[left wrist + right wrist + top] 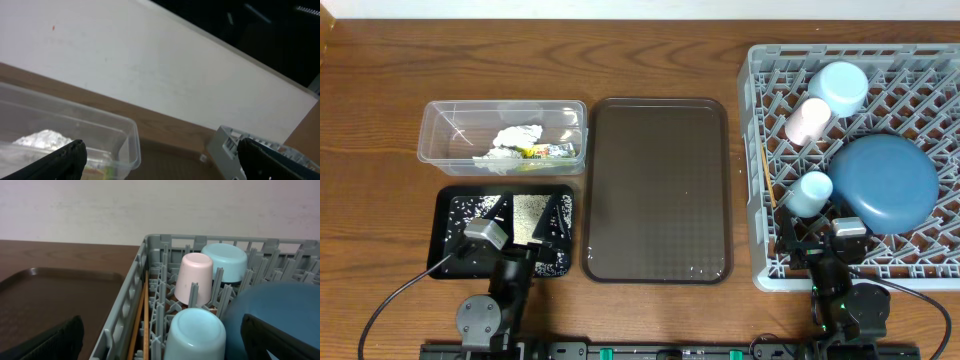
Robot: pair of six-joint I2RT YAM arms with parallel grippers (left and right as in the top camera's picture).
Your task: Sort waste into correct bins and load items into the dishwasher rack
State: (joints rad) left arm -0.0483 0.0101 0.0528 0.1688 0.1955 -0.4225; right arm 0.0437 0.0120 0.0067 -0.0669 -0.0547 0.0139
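Napkin (pixel 517 137) in clear tub (pixel 450 125), bowl (pixel 886 183) in rack (pixel 770 75)

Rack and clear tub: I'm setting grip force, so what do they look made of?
The rack looks like moulded grey plastic, matte: uniform colour, lattice of pegs. The clear tub seems glossy transparent plastic: the napkin shows through its wall.
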